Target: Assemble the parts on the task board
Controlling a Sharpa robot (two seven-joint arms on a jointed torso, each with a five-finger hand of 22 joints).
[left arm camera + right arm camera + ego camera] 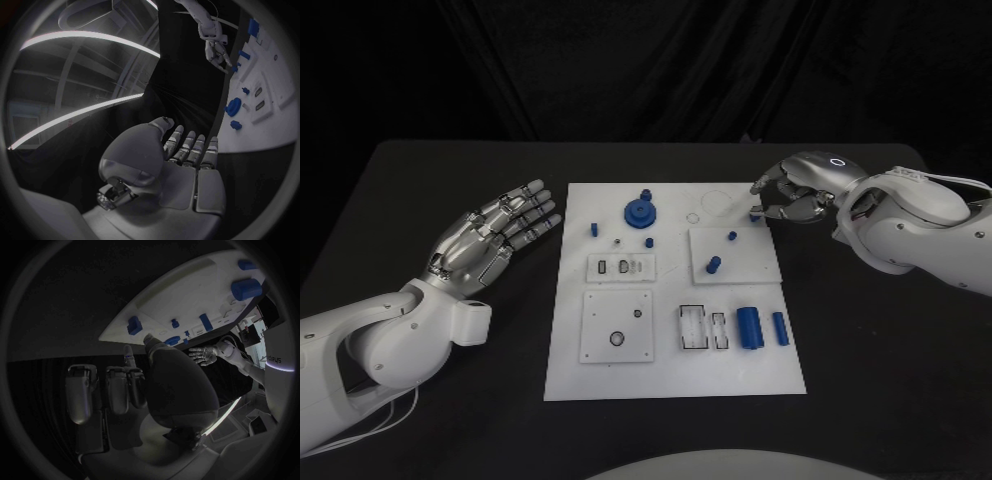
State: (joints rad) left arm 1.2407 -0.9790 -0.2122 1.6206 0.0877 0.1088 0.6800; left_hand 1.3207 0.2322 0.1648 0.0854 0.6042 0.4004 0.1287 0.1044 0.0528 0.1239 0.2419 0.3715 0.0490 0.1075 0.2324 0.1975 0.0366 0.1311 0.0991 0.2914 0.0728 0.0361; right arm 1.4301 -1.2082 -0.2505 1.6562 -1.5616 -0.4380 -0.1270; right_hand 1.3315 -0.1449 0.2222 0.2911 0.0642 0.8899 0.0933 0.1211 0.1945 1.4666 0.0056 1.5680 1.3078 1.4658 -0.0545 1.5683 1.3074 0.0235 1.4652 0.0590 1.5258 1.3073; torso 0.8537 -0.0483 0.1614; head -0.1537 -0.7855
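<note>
Nearest the camera, the left hand [495, 235] is seen held raised above the black table [444, 180] just beside the left edge of the task board [675, 385], palm up, fingers stretched and apart, nothing held. Across the white plate, the right hand [788, 198] is held at the far right corner, fingers curled in toward the thumb; whether a small piece is pinched there cannot be told.

Progress is judged as early. A blue gear [640, 213] is seated near the far edge with a stub rising from it, and two small blue pegs [594, 229] are seen just beside it. On the square sub-plate [730, 255] to the right, a thin blue pin [731, 237] is standing and a blue peg [713, 265] is lying or standing near it; which of the two cannot be made out.

Much is left. Two blue cylinders [750, 326], one fat and one slim, are lying loose on the near right of the board, just beside a slotted block [692, 326] whose dark recesses appear unfilled. On the left, the small slotted plate [619, 267] shows open cut-outs, and the larger square plate [617, 326] below it shows two open holes. So the loose cylinders and those sockets are judged still to be matched.
</note>
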